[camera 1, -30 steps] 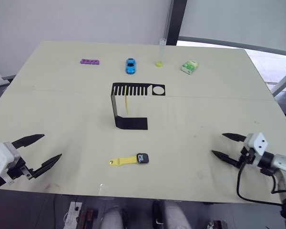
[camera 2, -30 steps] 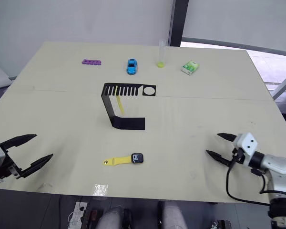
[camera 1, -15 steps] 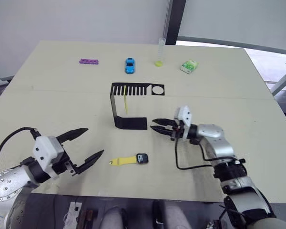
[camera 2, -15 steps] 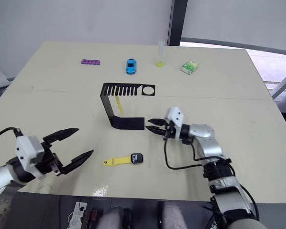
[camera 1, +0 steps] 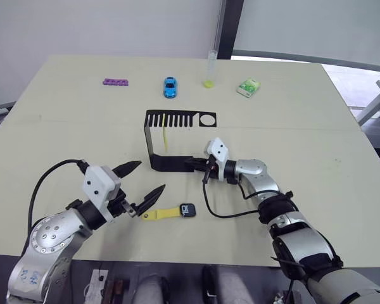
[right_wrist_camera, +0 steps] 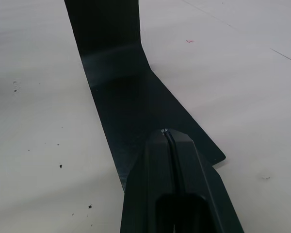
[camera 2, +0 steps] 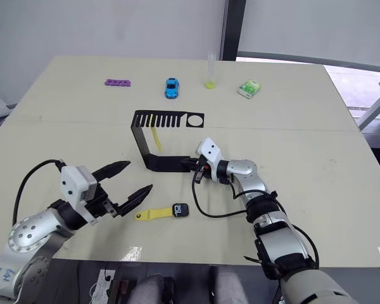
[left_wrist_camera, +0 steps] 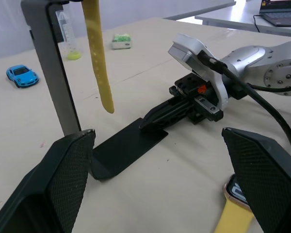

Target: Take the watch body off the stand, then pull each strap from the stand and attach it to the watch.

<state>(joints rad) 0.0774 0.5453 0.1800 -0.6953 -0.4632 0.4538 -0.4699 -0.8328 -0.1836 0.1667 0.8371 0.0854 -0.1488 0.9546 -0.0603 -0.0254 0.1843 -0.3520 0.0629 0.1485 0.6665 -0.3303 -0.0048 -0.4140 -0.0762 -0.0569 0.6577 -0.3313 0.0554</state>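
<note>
The black stand (camera 1: 153, 136) is upright mid-table, and one yellow strap (camera 1: 165, 136) hangs from its slotted top plate. In front of it lies the watch: the black watch body (camera 1: 189, 210) with a yellow strap (camera 1: 158, 215) joined on its left end. My right gripper (camera 1: 193, 166) is shut, its fingertips (right_wrist_camera: 166, 138) lying together on the stand's flat foot (right_wrist_camera: 121, 92). Just left of the watch, my left gripper (camera 1: 151, 176) is open well above the table, holding nothing. The left wrist view shows the hanging strap (left_wrist_camera: 99, 63) and the watch body (left_wrist_camera: 235, 190).
Along the far side of the table (camera 1: 316, 126) sit a purple piece (camera 1: 116, 82), a blue toy car (camera 1: 170, 87), a clear tube with a yellow-green bottom (camera 1: 209, 71) and a green packet (camera 1: 247, 87). The table's front edge runs close in front of the watch.
Both arms came in from the table's sides. The right gripper shut and reached left onto the stand's foot. The left gripper, still open, moved right to beside the watch.
</note>
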